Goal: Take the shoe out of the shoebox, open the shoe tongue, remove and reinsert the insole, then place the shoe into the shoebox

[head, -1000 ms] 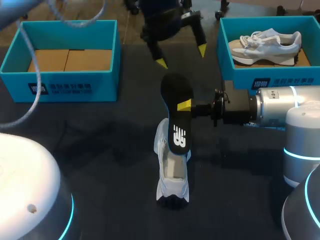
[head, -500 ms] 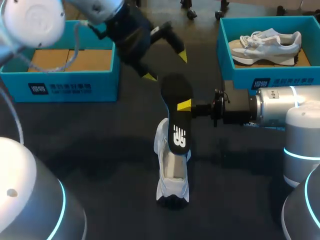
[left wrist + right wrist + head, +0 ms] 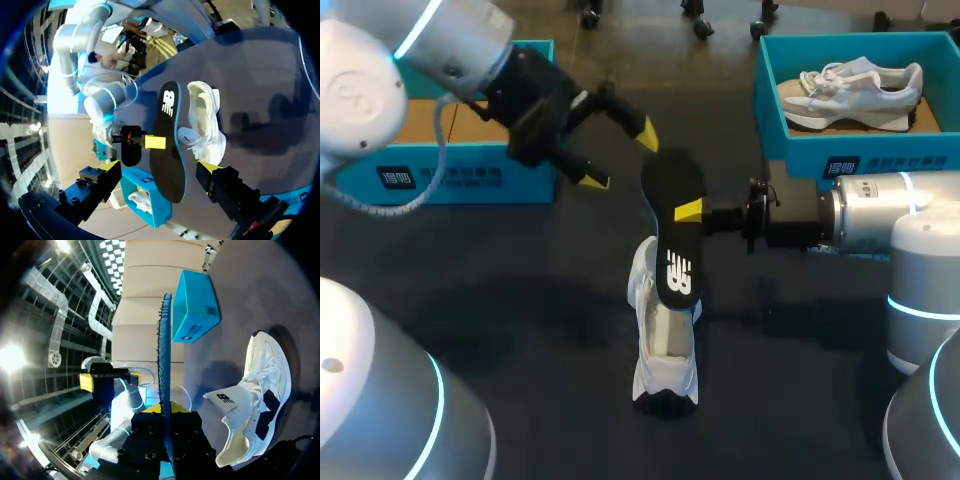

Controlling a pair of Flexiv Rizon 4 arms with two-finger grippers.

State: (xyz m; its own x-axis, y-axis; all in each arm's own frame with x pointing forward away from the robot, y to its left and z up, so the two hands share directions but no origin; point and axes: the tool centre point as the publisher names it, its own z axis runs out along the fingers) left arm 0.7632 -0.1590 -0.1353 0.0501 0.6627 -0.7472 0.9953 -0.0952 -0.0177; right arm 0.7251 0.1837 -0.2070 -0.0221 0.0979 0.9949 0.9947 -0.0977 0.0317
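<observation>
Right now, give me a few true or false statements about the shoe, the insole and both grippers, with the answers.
1. The right gripper is shut on the insole. True.
2. The white shoe sits inside a shoebox. False: it is on the table, outside both boxes.
3. The left gripper grips the insole. False: it is open and holds nothing.
4. The right shoebox holds a second shoe. True.

A dark, matte counter (image 3: 520, 310) spans the head view. Soft, blurred shadows lie on its bare surface, deepest near the middle and toward the right side.
</observation>
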